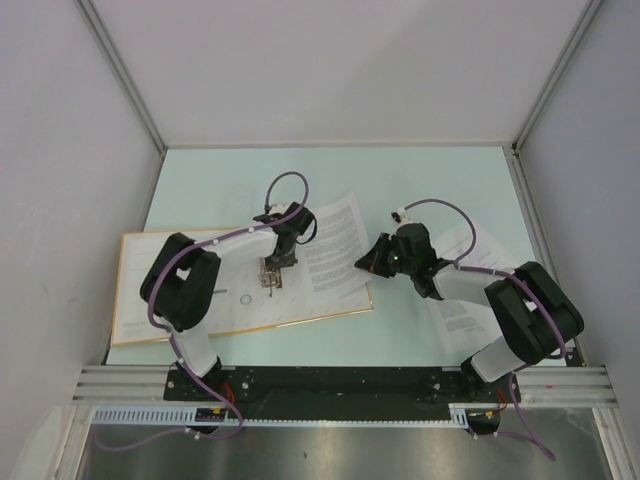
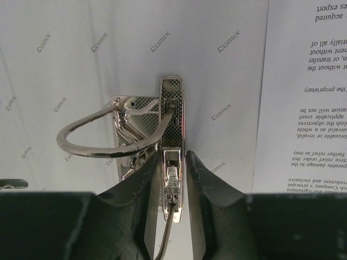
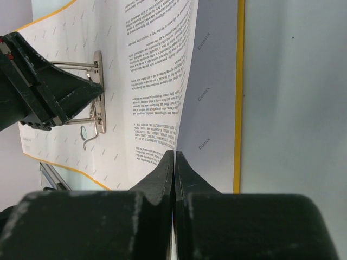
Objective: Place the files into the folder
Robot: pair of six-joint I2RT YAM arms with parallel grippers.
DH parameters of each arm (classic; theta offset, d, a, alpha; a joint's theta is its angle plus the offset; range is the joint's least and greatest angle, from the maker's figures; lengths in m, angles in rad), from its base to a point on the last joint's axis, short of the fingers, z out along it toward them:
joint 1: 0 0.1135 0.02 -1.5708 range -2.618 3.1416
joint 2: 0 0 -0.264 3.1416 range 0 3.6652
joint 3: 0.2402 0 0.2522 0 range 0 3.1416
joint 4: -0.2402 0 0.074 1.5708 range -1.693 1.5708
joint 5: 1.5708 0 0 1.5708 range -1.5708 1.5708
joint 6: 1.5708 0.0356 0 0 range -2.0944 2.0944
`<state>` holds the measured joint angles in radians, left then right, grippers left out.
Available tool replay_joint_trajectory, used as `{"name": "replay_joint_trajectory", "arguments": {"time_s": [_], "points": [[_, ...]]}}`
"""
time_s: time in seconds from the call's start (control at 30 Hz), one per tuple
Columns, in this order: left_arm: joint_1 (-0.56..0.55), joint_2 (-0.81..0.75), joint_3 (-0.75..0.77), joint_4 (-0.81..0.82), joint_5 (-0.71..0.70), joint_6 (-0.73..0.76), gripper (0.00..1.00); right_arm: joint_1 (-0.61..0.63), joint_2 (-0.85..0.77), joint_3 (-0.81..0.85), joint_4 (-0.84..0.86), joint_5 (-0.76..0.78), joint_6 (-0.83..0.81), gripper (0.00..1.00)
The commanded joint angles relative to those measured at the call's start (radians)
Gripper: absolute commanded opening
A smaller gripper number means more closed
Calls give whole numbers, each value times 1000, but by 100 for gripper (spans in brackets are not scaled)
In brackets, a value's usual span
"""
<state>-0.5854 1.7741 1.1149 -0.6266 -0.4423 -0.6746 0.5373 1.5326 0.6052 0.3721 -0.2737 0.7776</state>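
The folder (image 1: 290, 300) lies open and flat on the table (image 1: 420, 190), cream inside up, its spread running left to right with the right end swung slightly away from the arm bases. The left gripper (image 2: 173, 154) hangs over the folder's middle, its jaws narrowly apart on either side of the lever (image 2: 172, 179), not visibly clamped. This is probably to work the lever, since the rings (image 2: 108, 146) look closed and would block filing. The right gripper (image 3: 174, 154), at the folder's right edge, is closed, seemingly pinching the right long edge of one sheet (image 3: 157, 70). That edge curls up while the rest lies on the folder's right half, likely ready to be slid across. The sheet's long axis runs near to far, roughly parallel to the folder's spine, with one long edge facing the rings. More sheets (image 1: 460, 310) lie on the table right of the folder.
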Motion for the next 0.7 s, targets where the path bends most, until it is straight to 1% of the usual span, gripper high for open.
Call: {"name": "replay_joint_trajectory", "arguments": {"time_s": [0.0,0.13,0.23,0.33,0.43,0.5,0.53,0.6,0.67], "points": [[-4,15,16,27,-22,-23,32,10,-12,-2,37,11,5,0],[-4,15,5,28,-27,-22,33,15,-8,-1,39,13,3,0],[-2,4,-3,31,-23,-20,29,18,-2,-4,44,13,5,0],[-4,-16,0,27,-18,-8,22,18,3,-1,53,8,14,0],[-4,-33,3,19,-10,21,11,20,11,-2,70,-1,40,0],[-1,-33,8,8,4,29,7,20,24,-2,73,-10,52,0],[-1,-31,13,7,10,35,2,20,29,-4,71,-15,61,0],[-2,-31,17,-1,31,38,0,18,41,-12,70,-21,100,0],[-2,-36,22,-1,45,47,0,16,58,-33,112,-35,144,0]]}}
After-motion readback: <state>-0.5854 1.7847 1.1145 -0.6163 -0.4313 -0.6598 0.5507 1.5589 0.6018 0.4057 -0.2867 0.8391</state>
